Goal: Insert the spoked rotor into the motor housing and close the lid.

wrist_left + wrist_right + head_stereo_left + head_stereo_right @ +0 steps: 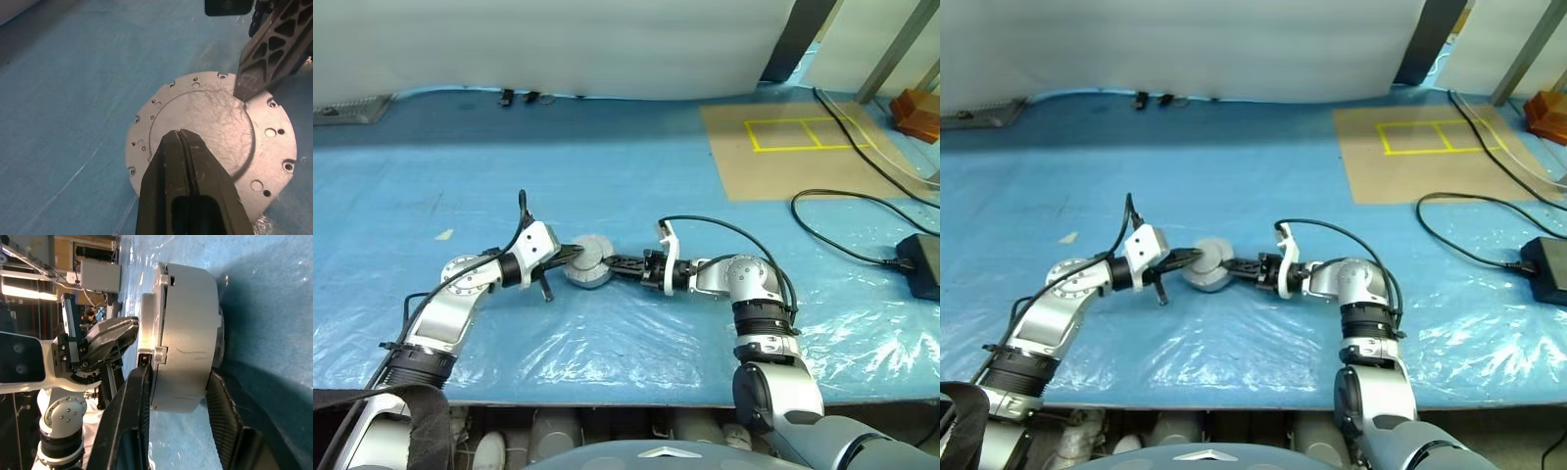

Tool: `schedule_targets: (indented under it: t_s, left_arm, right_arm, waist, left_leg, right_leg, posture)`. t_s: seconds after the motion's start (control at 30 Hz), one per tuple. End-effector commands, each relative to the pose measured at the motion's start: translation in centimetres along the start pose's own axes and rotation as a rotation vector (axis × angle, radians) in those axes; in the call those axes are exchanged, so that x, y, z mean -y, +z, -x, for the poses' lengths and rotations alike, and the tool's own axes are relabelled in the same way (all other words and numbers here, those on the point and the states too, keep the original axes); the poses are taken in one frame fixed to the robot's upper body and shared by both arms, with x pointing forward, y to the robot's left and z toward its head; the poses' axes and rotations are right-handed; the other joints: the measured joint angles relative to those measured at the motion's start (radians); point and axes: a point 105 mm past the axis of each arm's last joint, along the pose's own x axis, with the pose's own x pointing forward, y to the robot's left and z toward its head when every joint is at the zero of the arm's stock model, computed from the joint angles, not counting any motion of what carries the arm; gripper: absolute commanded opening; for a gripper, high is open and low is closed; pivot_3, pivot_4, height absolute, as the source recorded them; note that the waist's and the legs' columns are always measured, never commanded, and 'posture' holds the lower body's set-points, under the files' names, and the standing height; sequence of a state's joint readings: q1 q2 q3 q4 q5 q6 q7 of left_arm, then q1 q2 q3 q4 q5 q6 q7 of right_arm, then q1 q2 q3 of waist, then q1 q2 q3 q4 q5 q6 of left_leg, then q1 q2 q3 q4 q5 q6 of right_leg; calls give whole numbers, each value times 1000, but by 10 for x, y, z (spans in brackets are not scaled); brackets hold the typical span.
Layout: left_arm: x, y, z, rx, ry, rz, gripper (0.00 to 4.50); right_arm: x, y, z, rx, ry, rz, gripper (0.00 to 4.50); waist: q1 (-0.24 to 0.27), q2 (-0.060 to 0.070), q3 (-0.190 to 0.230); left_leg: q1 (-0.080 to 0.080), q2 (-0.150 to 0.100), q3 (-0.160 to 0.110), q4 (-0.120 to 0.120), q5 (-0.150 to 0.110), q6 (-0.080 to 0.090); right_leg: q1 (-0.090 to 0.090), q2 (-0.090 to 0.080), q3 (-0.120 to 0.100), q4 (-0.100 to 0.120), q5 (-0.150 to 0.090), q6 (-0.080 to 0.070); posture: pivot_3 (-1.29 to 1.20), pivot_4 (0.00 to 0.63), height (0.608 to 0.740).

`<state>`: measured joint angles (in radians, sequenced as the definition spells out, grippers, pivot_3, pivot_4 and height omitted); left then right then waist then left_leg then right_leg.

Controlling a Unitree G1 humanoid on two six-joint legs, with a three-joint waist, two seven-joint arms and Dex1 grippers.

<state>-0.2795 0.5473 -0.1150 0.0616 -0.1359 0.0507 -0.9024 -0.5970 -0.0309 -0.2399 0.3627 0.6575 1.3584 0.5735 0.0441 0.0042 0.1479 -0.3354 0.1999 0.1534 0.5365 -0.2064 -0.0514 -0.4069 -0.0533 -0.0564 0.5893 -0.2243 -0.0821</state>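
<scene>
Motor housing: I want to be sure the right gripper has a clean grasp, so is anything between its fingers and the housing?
Nothing visible: the right gripper's fingers straddle the motor housing directly; the shut left gripper presses on its lid.

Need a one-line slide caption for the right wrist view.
Right gripper straddling the closed motor housing on the blue sheet, left gripper pressing its lid.

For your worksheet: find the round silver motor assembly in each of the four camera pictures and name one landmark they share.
Left eye view: motor assembly, centre, between both claws.
Right eye view: centre, likewise.
Left wrist view: flat lid face under the shut left claw.
Right wrist view: side-on, between the right claw's fingers.
Shared landmark: blue plastic sheet.
</scene>
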Motion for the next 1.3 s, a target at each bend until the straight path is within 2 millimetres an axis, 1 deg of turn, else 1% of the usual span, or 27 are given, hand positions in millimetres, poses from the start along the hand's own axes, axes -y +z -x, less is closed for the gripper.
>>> schedule_targets:
  t_s: [0.03,0.33,0.4,0.57,0.7,0.8,0.9,0.97,1.2,1.3]
  left_arm:
    - [7,-12,-3,-44,-22,21,0]
    - [7,-11,-3,-34,-11,30,0]
    - [3,-6,-3,-1,19,62,0]
    - [-12,3,3,91,123,190,0]
    - [-23,3,13,139,202,298,0]
    - [-27,3,19,187,249,392,0]
    - [-34,3,25,256,320,515,0]
    - [-39,1,30,298,370,597,0]
    - [-43,3,33,372,415,727,0]
    - [-42,4,33,387,406,760,630]
  right_arm:
    - [-14,2,-7,-7,44,52,1223]
    - [-9,4,-6,13,24,65,1222]
    - [-10,4,-6,16,31,64,1222]
    - [-11,7,-5,39,37,77,1222]
    - [-17,17,-3,106,86,77,1222]
    - [-19,20,-3,130,100,82,1222]
    - [-23,27,-1,179,132,63,1222]
    - [-26,32,0,209,149,48,1222]
    - [-27,42,2,277,161,15,1222]
    - [-29,48,3,315,171,3,1222]
  waist:
    - [0,0,0]
    - [-1,0,0]
    - [-1,0,0]
    - [-2,0,0]
    - [-2,0,0]
    - [0,0,0]
    - [1,0,0]
    - [2,-1,1]
    - [2,-3,2]
    - [0,-3,2]
  left_leg:
    - [0,0,0,0,0,0]
    - [1,0,0,0,0,0]
    - [1,0,0,0,0,0]
    - [0,0,0,0,0,0]
    - [-1,0,0,0,0,0]
    - [-5,0,0,1,0,0]
    - [-13,0,0,5,0,0]
    - [-16,0,0,8,0,0]
    - [-16,1,0,8,0,0]
    - [-16,1,-1,8,0,0]
  right_leg:
    - [0,0,0,0,0,0]
    - [0,0,0,1,0,0]
    - [0,0,0,1,0,0]
    - [0,0,0,1,0,0]
    - [-1,0,0,1,0,0]
    - [-5,0,0,0,0,0]
    - [-11,0,-2,2,1,0]
    - [-14,0,-4,3,2,2]
    - [-14,0,-5,4,1,-1]
    - [-14,1,-5,4,1,0]
  posture:
    - [0,150,740]
    - [0,150,740]
    - [0,150,740]
    - [0,150,740]
    - [0,150,740]
    - [0,150,740]
    - [0,150,740]
    - [0,150,740]
    - [0,150,740]
    - [0,150,740]
